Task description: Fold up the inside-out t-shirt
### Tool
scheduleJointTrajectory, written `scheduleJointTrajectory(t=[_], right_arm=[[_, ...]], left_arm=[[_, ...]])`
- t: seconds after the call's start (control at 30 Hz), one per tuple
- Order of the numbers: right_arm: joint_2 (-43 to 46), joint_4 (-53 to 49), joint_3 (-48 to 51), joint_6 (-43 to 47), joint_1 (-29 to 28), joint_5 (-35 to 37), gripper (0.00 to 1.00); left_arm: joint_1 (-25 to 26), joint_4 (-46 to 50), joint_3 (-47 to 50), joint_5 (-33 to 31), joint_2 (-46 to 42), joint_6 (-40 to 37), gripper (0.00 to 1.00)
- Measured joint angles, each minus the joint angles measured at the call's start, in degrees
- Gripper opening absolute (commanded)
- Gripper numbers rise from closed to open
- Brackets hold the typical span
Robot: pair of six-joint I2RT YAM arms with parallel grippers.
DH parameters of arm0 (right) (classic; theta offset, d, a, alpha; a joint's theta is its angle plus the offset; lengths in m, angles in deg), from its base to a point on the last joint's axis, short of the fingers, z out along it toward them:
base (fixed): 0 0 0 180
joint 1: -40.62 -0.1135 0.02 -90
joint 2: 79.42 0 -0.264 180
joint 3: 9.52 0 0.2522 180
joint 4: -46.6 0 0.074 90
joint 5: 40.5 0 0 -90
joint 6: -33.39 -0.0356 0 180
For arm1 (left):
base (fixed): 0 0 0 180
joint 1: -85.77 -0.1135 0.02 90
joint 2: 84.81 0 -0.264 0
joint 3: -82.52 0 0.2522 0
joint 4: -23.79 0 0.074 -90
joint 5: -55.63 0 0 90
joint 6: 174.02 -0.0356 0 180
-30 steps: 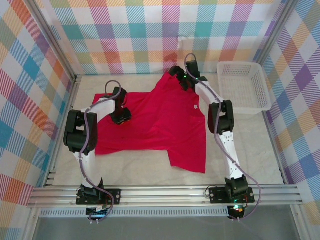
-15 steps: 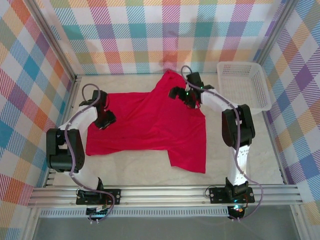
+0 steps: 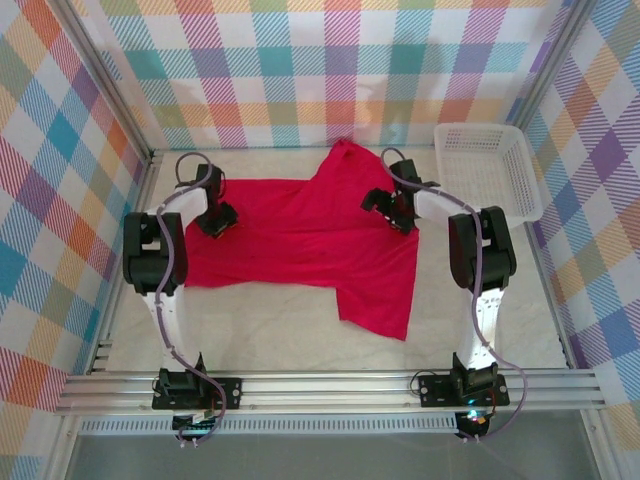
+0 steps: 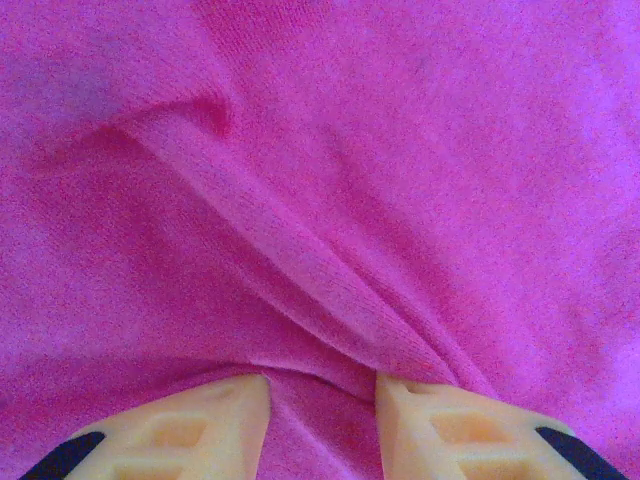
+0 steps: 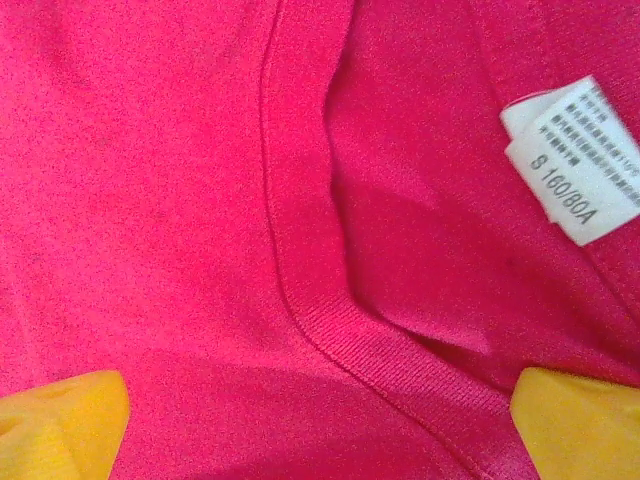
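Observation:
The inside-out t-shirt (image 3: 300, 240) lies spread on the table, bright red, with one part trailing toward the front right. My left gripper (image 3: 215, 220) sits on its far left edge. In the left wrist view the left gripper (image 4: 322, 420) is part open at a raised ridge of the t-shirt (image 4: 330, 200), and wrinkles run from the fingers (image 4: 200, 425). My right gripper (image 3: 388, 205) hovers over the collar area. In the right wrist view the right gripper (image 5: 320, 430) is open wide above the ribbed collar (image 5: 330, 330), with the white tag (image 5: 575, 160) at the upper right.
A white mesh basket (image 3: 490, 170) stands at the back right, just beyond the right arm. Checked walls close in the table on three sides. Bare tabletop (image 3: 260, 330) lies in front of the shirt.
My left gripper has swung left and toward the back, dragging the shirt's left side with it. The right gripper has come from the shirt's far tip to the collar.

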Motion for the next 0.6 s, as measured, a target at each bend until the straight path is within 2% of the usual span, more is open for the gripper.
scheduleJointTrajectory(t=[0.13,0.27,0.43,0.53,0.6], right_arm=[[-3.52,-4.42,-6.6,0.13,1.44,2.23,1.0],[-3.58,-6.49,-7.54,0.46,1.38,2.01,1.0],[1.7,-8.98,-5.97,2.14,-1.29,1.38,1.0],[9.35,-9.2,-2.86,3.41,-5.38,1.36,1.0],[13.9,-9.09,-0.57,4.2,-7.72,1.4,1.0]], left_arm=[[0.17,-0.13,-3.74,0.33,2.19,-0.66,0.38],[-0.35,1.25,-0.87,-1.62,-1.14,-1.09,0.41],[-3.26,5.07,9.09,-3.56,-17.51,-0.72,0.38],[-7.34,4.66,15.87,-2.03,-27.32,0.28,0.34],[-10.8,4.26,20.41,-0.76,-30.51,1.01,0.31]])
